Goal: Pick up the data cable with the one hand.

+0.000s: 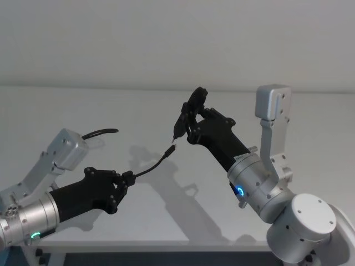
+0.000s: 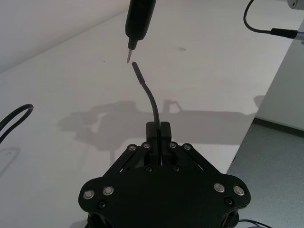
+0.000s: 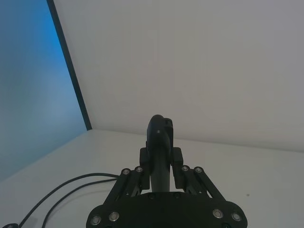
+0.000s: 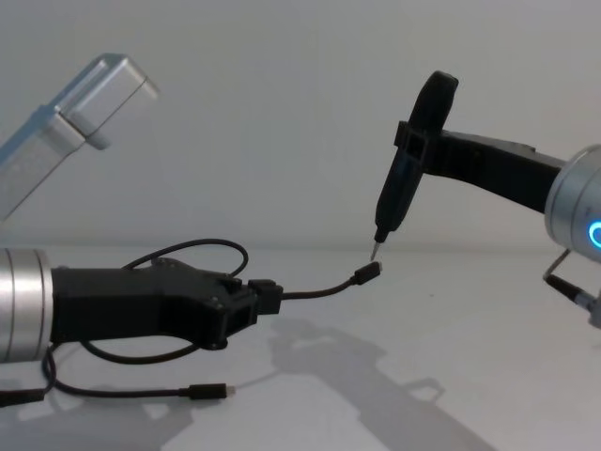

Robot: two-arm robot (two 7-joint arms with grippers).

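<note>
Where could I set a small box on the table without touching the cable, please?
The white table is bare right of the right claw and its black tool. Left is crowded: the left claw grips the data cable, whose loops and plug lie there.

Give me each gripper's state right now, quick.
Left gripper: shut on the data cable near one plug, held above the table.
Right gripper: shut on a slim black tool, its tip by the cable's plug.
</note>
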